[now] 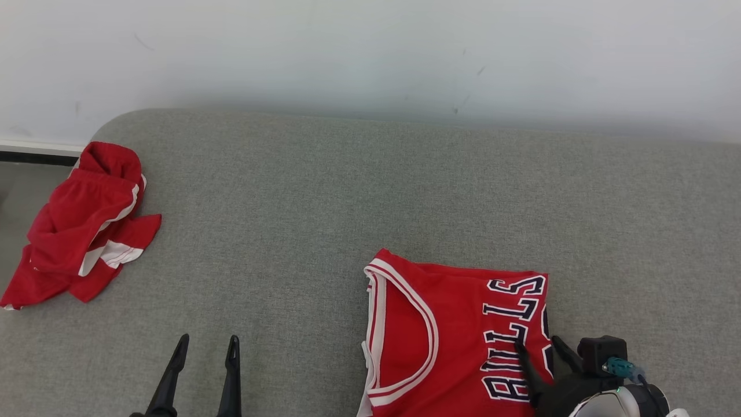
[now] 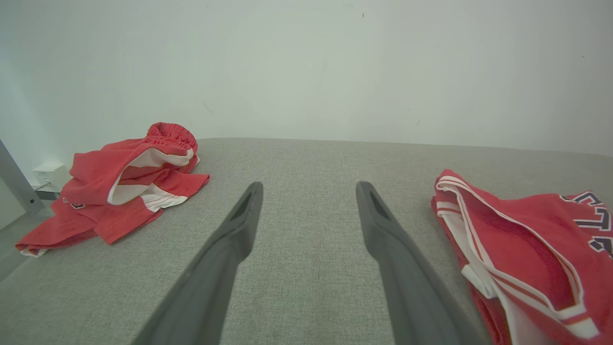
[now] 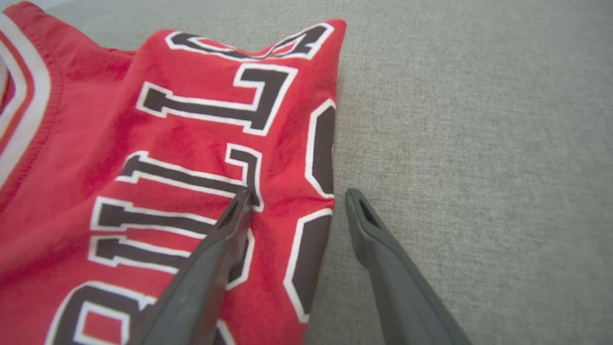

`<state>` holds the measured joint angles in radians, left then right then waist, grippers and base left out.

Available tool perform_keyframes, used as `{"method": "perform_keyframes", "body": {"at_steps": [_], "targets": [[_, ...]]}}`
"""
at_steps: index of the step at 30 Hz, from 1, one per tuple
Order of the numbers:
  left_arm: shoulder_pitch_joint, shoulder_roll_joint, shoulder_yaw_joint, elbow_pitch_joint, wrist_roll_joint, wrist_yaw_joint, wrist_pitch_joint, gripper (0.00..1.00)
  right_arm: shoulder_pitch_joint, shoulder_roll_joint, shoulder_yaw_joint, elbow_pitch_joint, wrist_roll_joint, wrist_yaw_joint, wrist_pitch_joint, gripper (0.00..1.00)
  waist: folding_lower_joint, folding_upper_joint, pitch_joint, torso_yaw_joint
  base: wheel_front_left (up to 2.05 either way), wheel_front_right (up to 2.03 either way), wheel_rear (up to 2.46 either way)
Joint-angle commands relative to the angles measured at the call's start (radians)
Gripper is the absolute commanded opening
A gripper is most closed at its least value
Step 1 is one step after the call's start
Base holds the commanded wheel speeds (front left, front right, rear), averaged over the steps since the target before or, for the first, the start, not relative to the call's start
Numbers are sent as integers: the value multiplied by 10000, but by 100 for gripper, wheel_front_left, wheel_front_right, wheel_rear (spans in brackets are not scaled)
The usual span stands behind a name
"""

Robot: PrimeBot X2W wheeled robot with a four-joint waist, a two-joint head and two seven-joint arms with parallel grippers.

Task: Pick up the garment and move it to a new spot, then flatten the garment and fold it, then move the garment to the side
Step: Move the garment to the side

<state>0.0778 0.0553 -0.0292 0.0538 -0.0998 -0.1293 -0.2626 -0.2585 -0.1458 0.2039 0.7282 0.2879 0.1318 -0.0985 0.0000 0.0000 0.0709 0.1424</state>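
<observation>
left gripper (image 1: 208,337): wide, empty, over grey cushion (image 1: 347,191)
right gripper (image 1: 538,343): wide, straddling jersey (image 1: 451,336) edge
shorts (image 1: 81,226): crumpled, far left

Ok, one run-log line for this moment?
Bulls jersey: folded on grey cushion | right gripper: open, straddling its edge | left gripper: open above cushion | red shorts: crumpled, left

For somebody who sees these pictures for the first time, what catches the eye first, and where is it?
The folded red jersey with BULLS lettering, low and right of centre on the grey surface, strikes first; the open right pincer straddles its right edge. A crumpled red and white garment lies at the surface's left edge, and the open left pincer hovers over bare grey.
</observation>
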Motion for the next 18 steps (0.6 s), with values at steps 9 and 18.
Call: {"method": "perform_keyframes", "body": {"at_steps": [9,18], "targets": [[-203,-36,53,27,-78,-10,-30,100,-457,65,829,803,612,-29,-16,0,0,0,136,-132,0,0,0],[-712,-42,-101,-113,-78,7,-30,100,-2511,-666,1124,952,632,-30,-14,0,0,0,1089,-352,0,0,0]]}}
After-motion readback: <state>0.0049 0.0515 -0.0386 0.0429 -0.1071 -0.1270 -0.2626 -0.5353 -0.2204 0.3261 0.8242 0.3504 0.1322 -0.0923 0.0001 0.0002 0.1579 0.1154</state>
